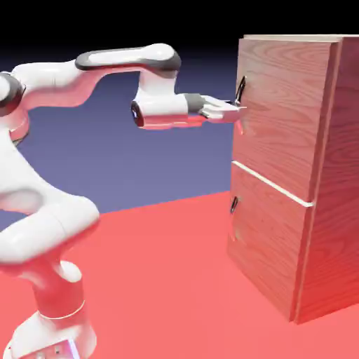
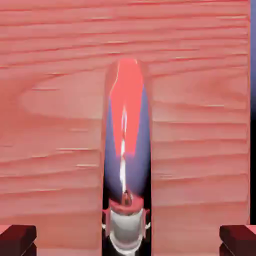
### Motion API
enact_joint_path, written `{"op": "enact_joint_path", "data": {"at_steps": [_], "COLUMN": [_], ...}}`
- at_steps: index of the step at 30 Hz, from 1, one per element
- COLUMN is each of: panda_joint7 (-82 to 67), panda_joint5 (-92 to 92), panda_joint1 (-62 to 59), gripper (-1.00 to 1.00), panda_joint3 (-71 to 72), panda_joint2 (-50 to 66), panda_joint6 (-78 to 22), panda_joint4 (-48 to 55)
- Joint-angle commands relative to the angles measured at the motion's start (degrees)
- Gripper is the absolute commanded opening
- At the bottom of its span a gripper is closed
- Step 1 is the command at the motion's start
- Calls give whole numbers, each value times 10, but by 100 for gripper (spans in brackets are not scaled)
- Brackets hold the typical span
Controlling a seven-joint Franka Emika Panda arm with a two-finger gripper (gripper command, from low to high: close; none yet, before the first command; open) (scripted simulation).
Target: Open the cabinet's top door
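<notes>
The cabinet [image 1: 294, 175], a tall reddish-brown wood-grain box, stands on the red table [image 1: 161, 273] at the right of the exterior view, its front turned toward the arm so the doors can be reached head-on. A pale seam splits that front into two panels. The top door [image 1: 280, 119] is the larger, upper one, and it appears to sit flush with the cabinet's front, so the task is judged not yet done. The shorter lower panel [image 1: 270, 252] carries its own small dark handle [image 1: 233, 205] and is left alone.

The white Franka arm [image 1: 63, 175] rises from the lower left and stretches level toward the upper panel, with the hand held horizontal; that posture suits a straight pull away from the door.

The top door's dark curved bar handle [image 1: 240, 90] stands out from the panel near its left edge, and the gripper [image 1: 238, 111] is right at it, on the handle's lower part. In the hand view the handle [image 2: 126, 165] shows large and glossy in the middle, mirroring the red table and the blue backdrop, with wood grain filling everything behind it.

The two dark fingertips [image 2: 17, 239] sit at the bottom corners of the hand view, well to either side of the handle, so the fingers straddle the bar without visibly pressing it. Whether they already grip it I cannot tell.
</notes>
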Motion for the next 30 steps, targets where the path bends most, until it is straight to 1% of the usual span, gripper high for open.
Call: {"op": "enact_joint_path", "data": {"at_steps": [1, 10, 19, 24, 30], "panda_joint7": [-6, 18, 97, 149, 202], "panda_joint5": [-6, -124, -317, -442, -591], "panda_joint1": [20, 208, 383, 442, 471], "gripper": [-100, -100, -100, -100, -100], "panda_joint3": [-15, -163, -344, -441, -551], "panda_joint2": [5, 16, -33, -78, -129], "panda_joint6": [-8, -89, -184, -247, -336], "panda_joint4": [-13, -134, -261, -320, -368]}}
